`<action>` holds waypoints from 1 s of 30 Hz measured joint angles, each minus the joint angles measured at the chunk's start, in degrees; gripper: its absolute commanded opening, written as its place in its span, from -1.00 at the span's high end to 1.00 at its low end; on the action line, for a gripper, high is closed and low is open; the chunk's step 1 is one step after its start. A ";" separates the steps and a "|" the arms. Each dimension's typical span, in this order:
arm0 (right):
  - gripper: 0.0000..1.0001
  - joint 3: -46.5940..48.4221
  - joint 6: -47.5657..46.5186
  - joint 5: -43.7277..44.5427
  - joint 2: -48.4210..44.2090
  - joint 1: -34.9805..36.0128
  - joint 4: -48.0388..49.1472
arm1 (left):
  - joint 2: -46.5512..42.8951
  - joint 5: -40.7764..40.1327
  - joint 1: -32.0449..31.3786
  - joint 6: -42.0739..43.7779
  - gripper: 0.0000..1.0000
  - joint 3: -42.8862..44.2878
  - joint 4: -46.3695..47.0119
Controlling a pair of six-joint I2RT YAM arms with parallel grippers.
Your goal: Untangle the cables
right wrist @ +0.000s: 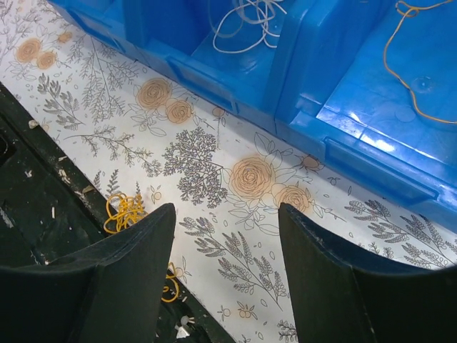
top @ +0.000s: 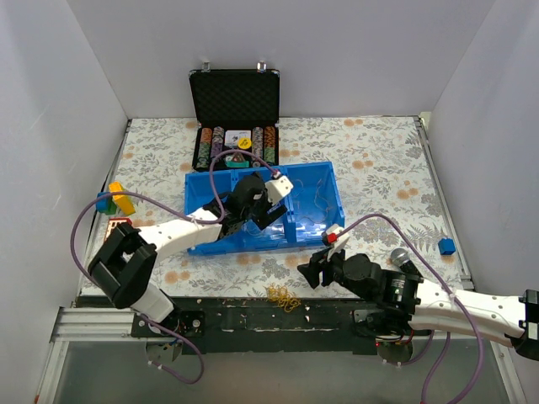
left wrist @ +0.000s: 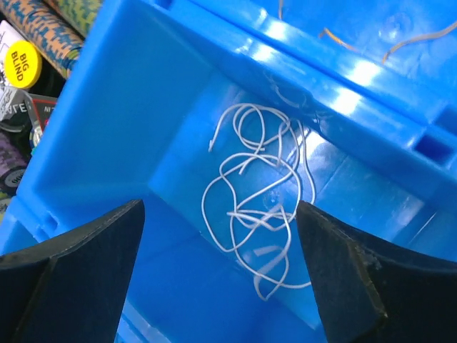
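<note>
1. I read this step as mid-sort. The left gripper (left wrist: pixel 219 207) hangs with its black fingers spread wide and nothing between them, directly above one compartment of the blue plastic tray (top: pixel 305 167).
2. On that compartment's floor lies a tangle of pale white cord loops (left wrist: pixel 257 214). They are thin and limp, with several loops crossing one another, and they touch neither finger.
3. The neighbouring compartment holds a thin orange-yellow strand (right wrist: pixel 403 68), which lies loose and apart from the white loops.
4. The right gripper (right wrist: pixel 227 214) is partly open and empty, low over the floral-printed tablecloth (right wrist: pixel 243 179) in front of the tray.
5. A small clump of yellow cord loops (right wrist: pixel 127 212) sits at the near edge of the table, beside the finger on the left of the right wrist view. It is bunched loosely — I can pick out some single loops.
6. As I judge it, the next move is to bring the right gripper across to the yellow clump and close on a single loop at its fringe. The cord is so thin that the fingers must come right down to the cloth — and the whole bunch may well lift together.
</note>
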 measured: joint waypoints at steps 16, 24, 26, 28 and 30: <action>-0.30 -0.72 0.13 -0.02 -0.90 0.00 0.13 | -31.52 27.02 -0.07 7.63 -0.83 -3.50 -6.99; -0.26 -1.05 0.42 0.35 -0.94 0.00 -0.44 | -28.22 42.03 -7.08 19.43 -0.22 -13.55 -19.04; -0.25 -1.05 0.42 0.68 -0.94 0.00 -0.48 | -24.96 43.34 -7.37 21.64 -0.24 -15.13 -20.11; -0.24 -1.03 0.46 0.90 -0.94 0.00 -0.66 | -21.53 44.54 -7.52 22.34 -0.25 -15.32 -20.35; -0.24 -1.03 0.46 1.14 -0.94 0.00 -1.11 | -18.23 45.62 -7.67 21.77 -0.25 -15.13 -19.34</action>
